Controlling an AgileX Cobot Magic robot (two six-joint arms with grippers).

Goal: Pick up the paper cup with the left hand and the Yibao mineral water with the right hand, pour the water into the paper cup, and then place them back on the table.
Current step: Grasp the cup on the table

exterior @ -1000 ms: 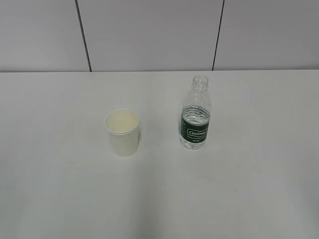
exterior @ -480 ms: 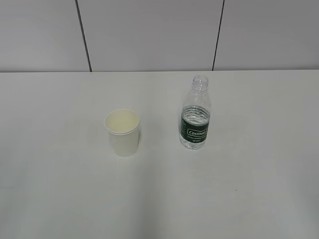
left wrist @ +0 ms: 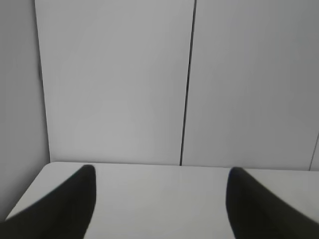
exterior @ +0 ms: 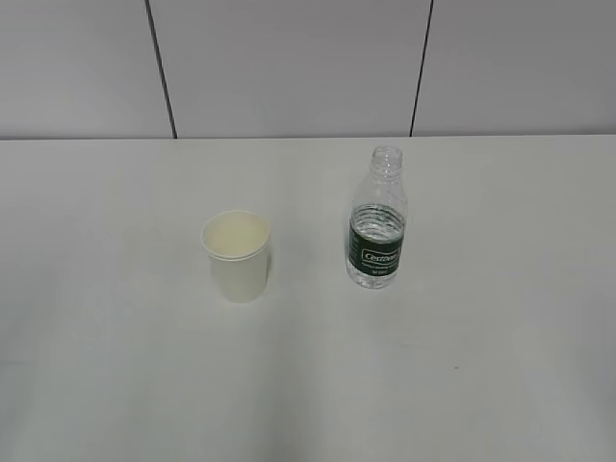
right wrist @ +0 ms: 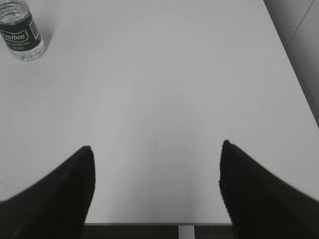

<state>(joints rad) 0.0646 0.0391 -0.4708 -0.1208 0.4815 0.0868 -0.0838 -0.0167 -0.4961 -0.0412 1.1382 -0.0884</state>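
The pale cream paper cup [exterior: 237, 256] stands upright on the white table [exterior: 115, 366], left of centre. To its right stands the uncapped Yibao mineral water [exterior: 376, 221], a clear ribbed bottle with a dark green label; it also shows at the top left corner of the right wrist view as the bottle [right wrist: 21, 31]. Neither arm appears in the exterior view. My left gripper [left wrist: 160, 172] is open over bare tabletop, facing the wall, with nothing between its fingers. My right gripper [right wrist: 155, 147] is open too, above the table's near edge, well away from the bottle. The cup is out of both wrist views.
A grey panelled wall [exterior: 289, 67] with dark seams rises behind the table. The table's left edge [left wrist: 30, 191] shows in the left wrist view, and its right edge [right wrist: 294, 84] and near edge [right wrist: 154, 223] in the right wrist view.
Cup and bottle have not moved in the exterior view, and no arm has entered it.
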